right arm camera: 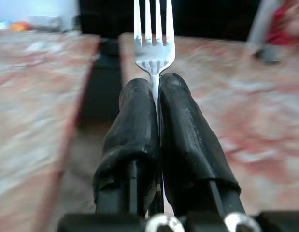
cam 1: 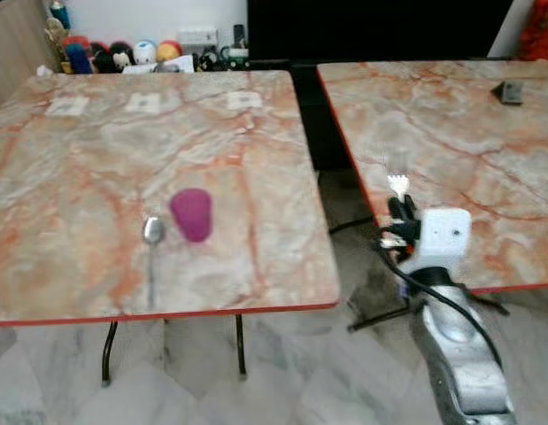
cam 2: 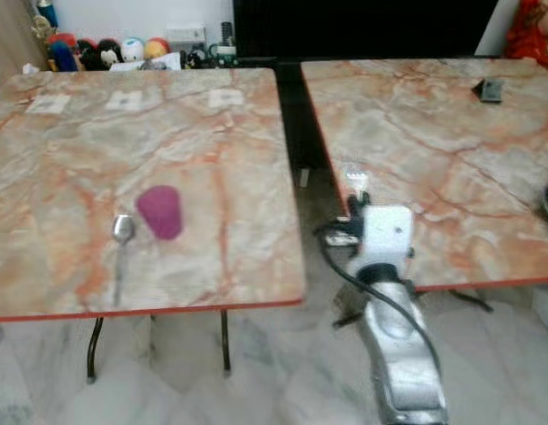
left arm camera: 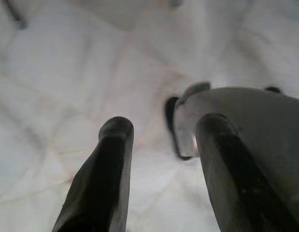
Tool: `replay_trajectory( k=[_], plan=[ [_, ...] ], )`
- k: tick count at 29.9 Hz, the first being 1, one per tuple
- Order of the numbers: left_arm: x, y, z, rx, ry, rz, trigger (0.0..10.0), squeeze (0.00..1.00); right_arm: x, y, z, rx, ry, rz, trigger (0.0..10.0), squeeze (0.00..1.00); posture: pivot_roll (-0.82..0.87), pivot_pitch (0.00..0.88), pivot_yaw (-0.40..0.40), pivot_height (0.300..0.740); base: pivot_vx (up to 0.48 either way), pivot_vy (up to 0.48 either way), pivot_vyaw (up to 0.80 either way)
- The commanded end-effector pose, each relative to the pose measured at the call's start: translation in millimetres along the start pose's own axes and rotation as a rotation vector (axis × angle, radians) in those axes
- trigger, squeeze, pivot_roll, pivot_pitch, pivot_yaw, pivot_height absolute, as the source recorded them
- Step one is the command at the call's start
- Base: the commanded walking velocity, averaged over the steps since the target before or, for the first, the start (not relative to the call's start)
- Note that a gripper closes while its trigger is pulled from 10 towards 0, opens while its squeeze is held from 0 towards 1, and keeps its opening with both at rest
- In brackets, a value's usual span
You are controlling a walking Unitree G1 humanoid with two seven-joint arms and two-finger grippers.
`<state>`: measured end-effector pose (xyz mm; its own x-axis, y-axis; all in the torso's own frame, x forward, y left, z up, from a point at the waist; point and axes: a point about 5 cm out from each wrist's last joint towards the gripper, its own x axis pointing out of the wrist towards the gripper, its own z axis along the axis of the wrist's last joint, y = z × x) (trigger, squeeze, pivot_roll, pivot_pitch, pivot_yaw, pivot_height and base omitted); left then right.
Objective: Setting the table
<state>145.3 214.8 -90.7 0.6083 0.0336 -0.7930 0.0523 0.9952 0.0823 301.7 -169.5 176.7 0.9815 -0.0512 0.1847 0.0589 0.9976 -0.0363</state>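
My right gripper (cam 1: 399, 206) is shut on a silver fork (right arm camera: 153, 34), tines pointing up and away, held over the gap between the two marble tables. In the right wrist view the black fingers (right arm camera: 135, 125) pinch the fork's neck. On the left table (cam 1: 96, 159) a magenta cup (cam 1: 193, 213) stands upright near the front, with a metal spoon (cam 1: 153, 243) lying just to its left. In the left wrist view my left gripper (left arm camera: 161, 130) hangs open above the pale floor.
The right table (cam 1: 451, 115) carries a small dark object (cam 1: 509, 91) at its far side. White cards (cam 1: 142, 103) lie along the left table's far edge. Toys (cam 1: 114, 53) line the back wall. A dark gap and cables run between the tables.
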Motion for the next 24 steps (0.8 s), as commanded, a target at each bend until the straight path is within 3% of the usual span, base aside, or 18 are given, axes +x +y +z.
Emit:
replay_trajectory(
  k=[1,11,16,24],
  plan=[
    [-3.0,0.1,-10.3,0.009,0.037,-0.011,10.0,0.0,0.4,7.0,3.5,0.008,-0.015,0.017,10.0,0.0,-0.05,0.151,-0.022,0.74,0.0,-0.45,0.0],
    [-3.4,-0.5,-11.4,0.008,0.039,-0.013,10.0,0.0,1.5,8.6,4.1,-0.014,-0.018,0.025,10.0,0.0,-0.05,0.149,-0.022,0.74,0.0,-0.446,0.0],
    [-3.9,0.3,-12.6,0.009,0.041,-0.011,10.0,0.0,0.7,11.1,3.1,-0.016,-0.017,0.029,10.0,0.0,-0.04,0.152,-0.018,0.74,0.0,-0.445,0.72],
    [-5.1,1.3,-15.6,0.014,0.05,-0.011,10.0,0.0,0.3,6.7,1.4,0.002,-0.012,-0.007,10.0,0.0,-0.04,0.152,-0.013,0.74,0.0,-0.446,0.0]
  ],
)
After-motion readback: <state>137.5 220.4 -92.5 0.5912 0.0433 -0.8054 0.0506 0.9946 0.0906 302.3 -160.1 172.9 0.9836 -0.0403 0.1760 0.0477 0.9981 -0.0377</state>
